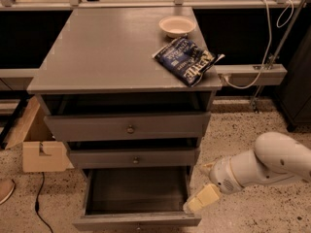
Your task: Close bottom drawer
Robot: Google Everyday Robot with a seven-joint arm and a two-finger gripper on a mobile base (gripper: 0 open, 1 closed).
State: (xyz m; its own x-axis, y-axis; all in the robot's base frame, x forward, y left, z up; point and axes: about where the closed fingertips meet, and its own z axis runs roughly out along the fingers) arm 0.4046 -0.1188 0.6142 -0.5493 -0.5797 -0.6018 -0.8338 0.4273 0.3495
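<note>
Bottom drawer: pulled fully out of the grey cabinet, interior bare, lowest of three and at floor level.

Item 1, gripper: low at the drawer's right front corner, fingers spread. The lower cream pad sits just beside that corner; I cannot tell whether it touches.

Item 2, the relation I steer by: the drawer front lies toward the left of the view from the gripper and slightly nearer the camera. Its long axis runs left to right across the view. It faces the camera, and its travel runs away from the camera, into the cabinet. I judge that the gripper must get in front of that face to push it home.

Item 3, middle drawer and top drawer: both partly out.

Item 4, cabinet top: bowl, blue snack bag.
</note>
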